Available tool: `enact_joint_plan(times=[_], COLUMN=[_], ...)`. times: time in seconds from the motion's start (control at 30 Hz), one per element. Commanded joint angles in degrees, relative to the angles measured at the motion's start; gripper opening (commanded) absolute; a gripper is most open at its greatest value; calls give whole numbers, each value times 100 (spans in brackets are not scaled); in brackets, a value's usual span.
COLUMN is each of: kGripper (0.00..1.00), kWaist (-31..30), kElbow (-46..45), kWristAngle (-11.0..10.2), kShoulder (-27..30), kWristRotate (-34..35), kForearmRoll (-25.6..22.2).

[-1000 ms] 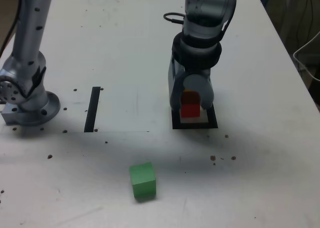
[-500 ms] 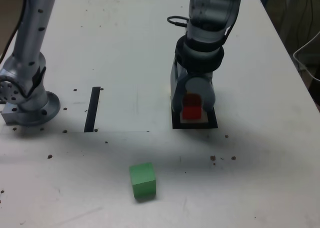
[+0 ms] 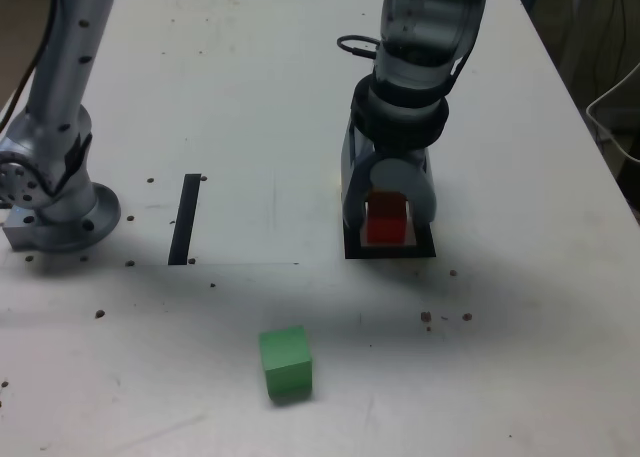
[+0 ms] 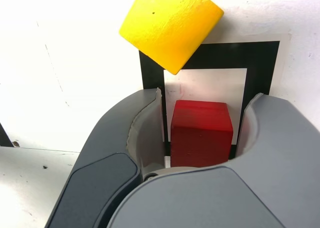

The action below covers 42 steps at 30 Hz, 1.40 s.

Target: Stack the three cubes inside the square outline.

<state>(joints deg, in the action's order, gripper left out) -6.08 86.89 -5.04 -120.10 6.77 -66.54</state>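
The hand (image 4: pixel 200 133) is seen parted, with the red cube (image 4: pixel 201 133) standing between its jaws and a gap visible on each side, so the cube is judged released rather than gripped. The red cube rests on the white centre of the square outline (image 4: pixel 260 56), squarely aligned with the frame's edges.

Just beyond the fingertips, the yellow cube (image 4: pixel 170 26) is seen lying across the far corner of the outline, partly on the black band and partly on the bare worktop (image 3: pixel 250 107); it is turned diagonally to the frame. The green cube (image 3: pixel 286 362) is found well apart from the hand, on the side nearer the exterior camera, with its faces slightly skewed to the worktop's edge.

All three cubes are judged light, rigid and matte, so that little slipping is expected under a modest squeeze. No long axis is offered by any of them; a hold is best taken across two opposite flat faces, at mid-height. For the yellow cube the wrist would have to be rotated to meet its turned faces. The green cube looks about the same size, so the same opening should do.
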Motion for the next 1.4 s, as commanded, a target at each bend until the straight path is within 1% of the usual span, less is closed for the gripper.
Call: enact_joint_plan(times=[0.0,0.27,0.5,0.63,0.7,0.77,0.83,0.9,0.97,1.1,1.2,1.3,1.37], kGripper=[100,100,100,100,100,100,100,100,100,100,100,100,100], kWaist=[10,10,22,32,72,206,406,649,884,1214,1316,1327,1317], kElbow=[18,7,143,251,273,234,153,71,15,-59,-93,-105,-133], kWristAngle=[0,-79,-223,-303,-300,-250,-209,-240,-375,-765,-924,-932,-894], kShoulder=[-28,85,281,440,534,633,698,728,736,733,713,669,637], kWristRotate=[-9,-9,-30,-126,-200,-346,-560,-855,-1185,-1775,-2291,-2795,-3136], kForearmRoll=[-16,-92,-590,-775,-878,-988,-1052,-1109,-1148,-1180,-1138,-1094,-1059])
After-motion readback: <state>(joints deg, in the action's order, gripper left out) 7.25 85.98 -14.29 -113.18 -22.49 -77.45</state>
